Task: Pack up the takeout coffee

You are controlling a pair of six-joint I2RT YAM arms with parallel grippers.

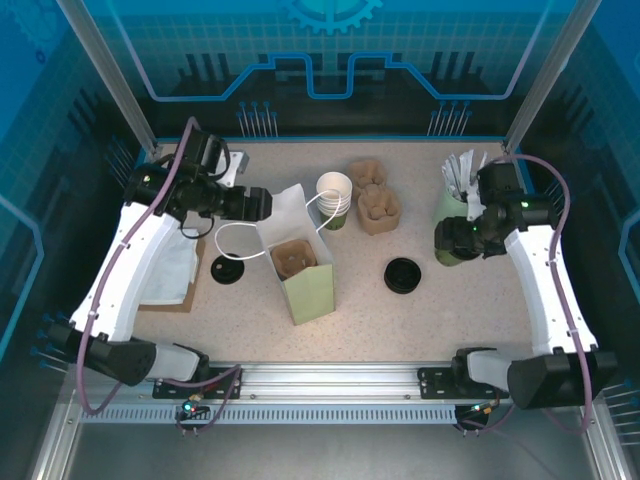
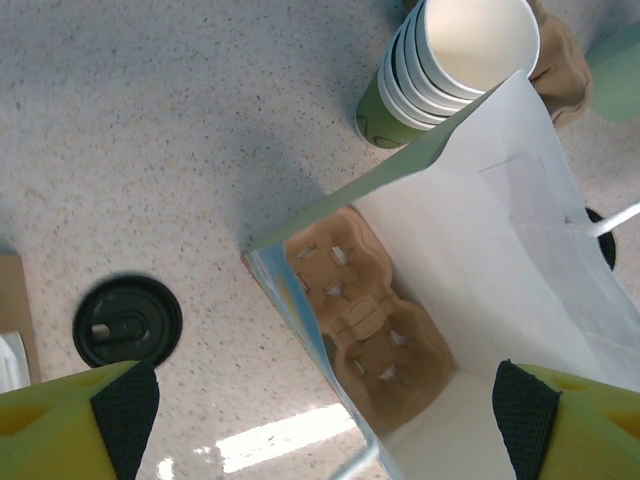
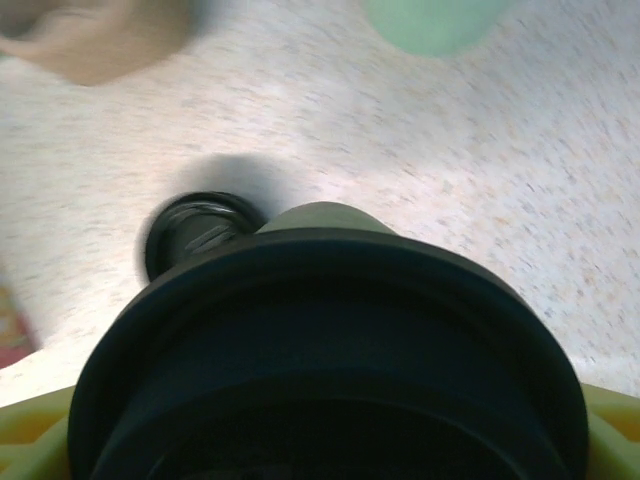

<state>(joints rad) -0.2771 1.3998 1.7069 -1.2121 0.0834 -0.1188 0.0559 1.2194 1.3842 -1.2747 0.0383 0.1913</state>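
Right tool (image 1: pixel 462 238) grips the lidded takeout coffee (image 3: pixel 330 350), well right of the paper bag (image 1: pixel 310 285). Left tool (image 2: pixel 325 420) hangs open over the bag's mouth. Watch your descent: clip the bag rim or miss a cup carrier (image 2: pixel 365 325) socket, and it tips.

Speckled beige tabletop (image 1: pixel 400 320); pale green paper bag (image 1: pixel 312 290), white inside; brown pulp cup carrier (image 2: pixel 365 320); black lid (image 3: pixel 330 350) on green takeout coffee (image 3: pixel 325 215); yellow fingers (image 2: pixel 50 425), black pads (image 2: pixel 125 410).

Speckled table (image 1: pixel 400 320) before blue circuit-patterned back wall (image 1: pixel 320 50).
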